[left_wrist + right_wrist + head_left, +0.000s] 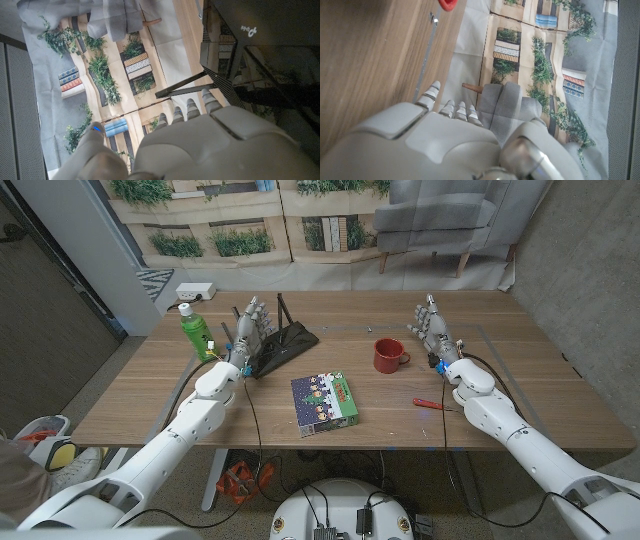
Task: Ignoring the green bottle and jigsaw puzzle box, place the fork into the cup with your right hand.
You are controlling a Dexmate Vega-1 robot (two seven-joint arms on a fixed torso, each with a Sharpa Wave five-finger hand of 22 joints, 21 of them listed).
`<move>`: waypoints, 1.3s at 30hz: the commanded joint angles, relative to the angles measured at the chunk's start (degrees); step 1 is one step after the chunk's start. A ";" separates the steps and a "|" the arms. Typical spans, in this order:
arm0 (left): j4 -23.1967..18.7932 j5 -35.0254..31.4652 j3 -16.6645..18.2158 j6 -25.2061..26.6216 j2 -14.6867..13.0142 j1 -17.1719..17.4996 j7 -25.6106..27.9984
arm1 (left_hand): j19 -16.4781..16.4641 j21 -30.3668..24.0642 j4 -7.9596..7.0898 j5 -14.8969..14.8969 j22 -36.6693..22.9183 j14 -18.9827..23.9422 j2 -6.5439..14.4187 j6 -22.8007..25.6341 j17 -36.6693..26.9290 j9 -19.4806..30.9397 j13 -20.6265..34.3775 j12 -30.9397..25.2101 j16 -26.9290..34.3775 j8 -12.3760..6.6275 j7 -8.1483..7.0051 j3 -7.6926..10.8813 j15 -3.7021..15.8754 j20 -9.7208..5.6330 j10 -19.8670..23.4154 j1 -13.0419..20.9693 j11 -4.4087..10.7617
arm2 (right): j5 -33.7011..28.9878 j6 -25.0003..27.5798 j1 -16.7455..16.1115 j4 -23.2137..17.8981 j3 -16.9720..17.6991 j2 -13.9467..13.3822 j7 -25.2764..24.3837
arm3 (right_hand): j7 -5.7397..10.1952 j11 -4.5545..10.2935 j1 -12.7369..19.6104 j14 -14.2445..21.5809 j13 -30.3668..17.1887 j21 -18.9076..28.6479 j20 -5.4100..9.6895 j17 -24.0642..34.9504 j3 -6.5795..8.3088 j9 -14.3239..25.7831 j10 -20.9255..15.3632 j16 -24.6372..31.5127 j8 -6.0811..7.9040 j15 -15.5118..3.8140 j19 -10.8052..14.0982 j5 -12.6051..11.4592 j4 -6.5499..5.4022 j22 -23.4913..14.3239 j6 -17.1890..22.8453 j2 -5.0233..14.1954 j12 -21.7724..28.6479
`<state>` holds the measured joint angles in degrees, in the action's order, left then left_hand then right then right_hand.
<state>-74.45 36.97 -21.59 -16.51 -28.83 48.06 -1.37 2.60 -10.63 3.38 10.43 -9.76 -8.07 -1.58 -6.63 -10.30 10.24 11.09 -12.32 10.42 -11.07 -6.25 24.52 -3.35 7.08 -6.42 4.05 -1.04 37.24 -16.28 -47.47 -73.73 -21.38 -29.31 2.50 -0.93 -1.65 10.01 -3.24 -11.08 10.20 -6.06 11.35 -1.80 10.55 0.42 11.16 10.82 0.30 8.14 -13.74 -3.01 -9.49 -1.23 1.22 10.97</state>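
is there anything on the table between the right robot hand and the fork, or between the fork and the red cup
Nothing visible. The fork lies on bare wood beside the right robot hand's wrist, and the table between it and the cup is bare.

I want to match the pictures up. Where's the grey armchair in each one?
Head view: the grey armchair is at the top right, behind the table.
Left wrist view: far beyond the left hand.
Right wrist view: just beyond the right hand.
Shared landmark: the plant wall picture beside it.
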 commanded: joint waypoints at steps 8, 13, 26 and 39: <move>0.26 -0.80 -0.56 0.45 0.08 -0.17 0.50 | 0.03 -0.37 0.14 0.42 -0.28 -0.78 0.13 -0.12 -0.26 0.10 0.09 -0.38 0.28 -0.26 -0.13 0.36 -0.19 0.23 -0.36 0.30 -0.02 | 0.20 0.53 0.73 0.71 -0.11 -0.06 0.56 | 0.15 -0.59 0.77 -0.54 -0.20 0.39 0.06 0.16 0.13 0.29 -0.04 0.29 0.41 0.05 0.37 -0.06 -0.02 -0.24 -0.59 0.12 0.24; 0.09 -0.30 -0.38 0.23 0.26 0.29 0.38 | 0.03 -0.37 0.18 0.42 -0.28 -0.81 0.19 0.41 -0.25 0.11 0.09 -0.40 0.28 -0.40 0.06 0.36 -0.21 0.17 -0.24 0.31 -0.22 | 0.11 0.73 0.50 0.23 -0.11 -0.28 0.35 | 0.11 -0.60 0.91 -0.56 -0.20 0.41 0.08 0.16 0.16 0.29 -0.06 0.30 0.43 0.04 0.37 0.00 0.07 -0.24 -0.54 0.14 0.27; -1.13 -0.81 -0.37 0.49 -0.28 1.41 1.46 | 0.26 -0.30 0.35 0.39 -0.28 -1.24 0.37 0.62 -0.24 0.11 0.10 -0.40 0.19 -0.20 0.07 0.30 -0.36 0.06 0.02 0.32 -0.20 | -1.95 -0.23 -0.18 -0.87 -0.29 -1.23 -0.98 | 0.07 -0.96 1.34 -0.63 -0.19 0.52 0.65 0.13 0.24 0.29 -0.16 0.31 0.49 -0.58 0.55 0.19 0.36 -0.24 -0.41 0.20 0.36; -3.85 -0.39 -0.24 0.54 -1.28 2.89 0.73 | 0.26 -0.34 0.54 0.37 -0.28 -1.27 0.50 1.05 -0.24 0.11 0.11 -0.43 0.27 -0.14 0.11 0.20 -0.44 0.01 0.39 0.30 -0.36 | -4.82 -2.64 -1.33 -2.05 -0.23 -3.17 -1.55 | 0.09 -1.10 2.01 -1.17 -0.15 0.33 0.16 0.04 0.28 0.28 -0.09 0.10 0.58 -0.85 0.01 0.52 0.90 -0.20 -0.15 -0.04 0.36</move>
<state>-76.12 36.25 -22.00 -15.92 -29.36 49.74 -0.27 2.60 -10.63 3.64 10.43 -9.74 -8.65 -1.43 -6.09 -10.30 10.28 11.08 -12.53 10.42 -11.07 -6.14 24.72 -3.66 7.07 -6.29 4.19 -1.15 34.76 -17.06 -47.74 -74.59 -21.60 -30.97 1.70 -0.92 -2.26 11.30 -3.86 -11.07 10.40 -5.37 11.34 -1.62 10.54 0.44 11.17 11.02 -0.33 8.37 -13.29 -2.49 -9.47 -1.23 1.28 10.96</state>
